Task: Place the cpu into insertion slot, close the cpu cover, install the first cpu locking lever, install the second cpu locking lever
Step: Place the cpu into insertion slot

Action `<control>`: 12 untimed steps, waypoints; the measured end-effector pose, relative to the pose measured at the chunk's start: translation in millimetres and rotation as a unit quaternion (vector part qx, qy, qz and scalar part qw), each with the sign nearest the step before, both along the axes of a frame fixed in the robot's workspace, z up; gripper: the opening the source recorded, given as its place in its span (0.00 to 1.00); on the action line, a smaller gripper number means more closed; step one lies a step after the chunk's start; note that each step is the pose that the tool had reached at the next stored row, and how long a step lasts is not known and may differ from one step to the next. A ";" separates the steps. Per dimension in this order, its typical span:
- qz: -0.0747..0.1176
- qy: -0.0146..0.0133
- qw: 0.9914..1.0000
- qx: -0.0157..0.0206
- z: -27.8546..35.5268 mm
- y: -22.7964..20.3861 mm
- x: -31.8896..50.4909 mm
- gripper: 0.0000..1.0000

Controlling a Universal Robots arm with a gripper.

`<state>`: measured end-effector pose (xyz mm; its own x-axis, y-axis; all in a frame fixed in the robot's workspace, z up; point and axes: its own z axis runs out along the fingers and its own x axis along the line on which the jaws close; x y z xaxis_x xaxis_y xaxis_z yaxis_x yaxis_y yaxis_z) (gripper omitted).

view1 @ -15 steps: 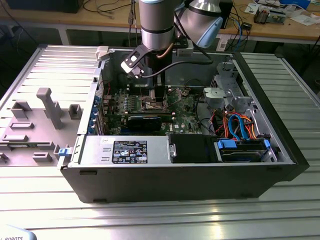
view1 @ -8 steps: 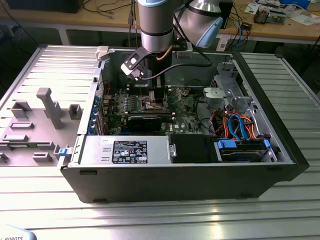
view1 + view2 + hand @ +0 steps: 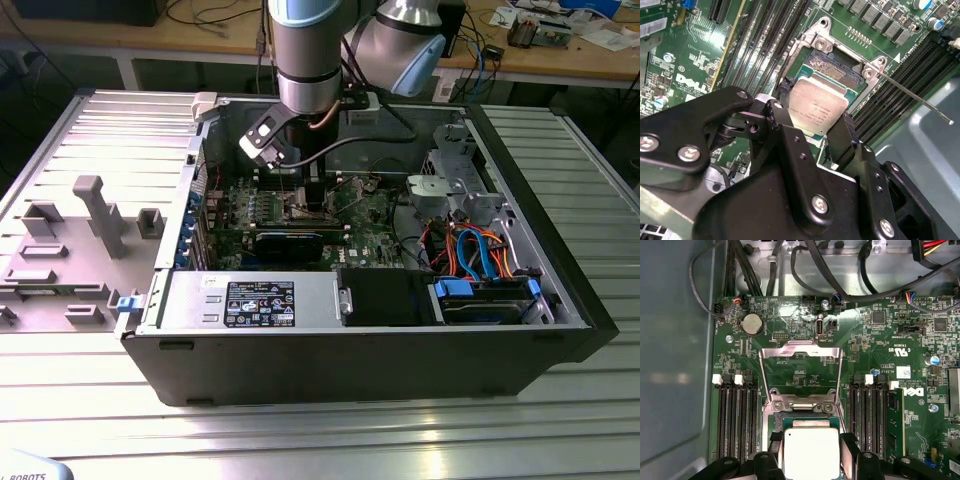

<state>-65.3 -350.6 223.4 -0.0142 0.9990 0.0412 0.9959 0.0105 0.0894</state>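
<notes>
Gripper (image 3: 811, 446) closed on the cpu (image 3: 810, 457), held flat over the insertion slot (image 3: 836, 71) between the memory slots (image 3: 737, 415) at mid-motherboard (image 3: 790, 320); cpu cover (image 3: 801, 347) stands hinged open beyond.

Counts of parts, by kind. Robot arm (image 3: 310, 60): one. Open computer case (image 3: 350, 360): one. Table (image 3: 300, 430): one. Black fingers (image 3: 785, 130): two. Cpu (image 3: 817, 107): one. Insertion slot (image 3: 835, 70): one. Cpu cover (image 3: 801, 351): one, with two screws (image 3: 785, 407) at its hinge. Locking lever (image 3: 912, 95), as seen in the second wrist view: one. Banks of memory slots (image 3: 737, 420): two. Fitted memory module (image 3: 895, 420): one. Coin cell (image 3: 752, 324): one.
</notes>
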 end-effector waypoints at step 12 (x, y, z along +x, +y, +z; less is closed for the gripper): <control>-0.006 0.000 1.000 0.000 -25.0 6.9 -4.1 0.54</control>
